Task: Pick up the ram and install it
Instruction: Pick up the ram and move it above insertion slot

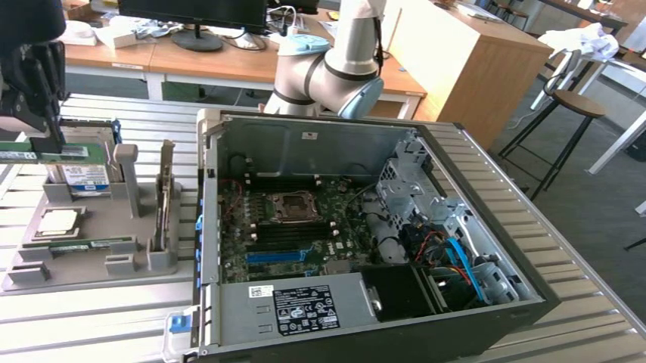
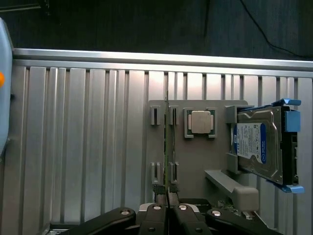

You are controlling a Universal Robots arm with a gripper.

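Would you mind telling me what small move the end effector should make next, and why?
Probably carry it sideways toward the open computer case: the end effector is shut on the ram, which seems lifted above the grey tray, at the exterior view's left of the case.

Ram [image 1: 20,155]: two. Hard drive [image 2: 259,147]: one. Processor chip [image 2: 200,122]: one. Computer case [image 1: 302,147]: one. Claw [image 2: 168,203]: one.
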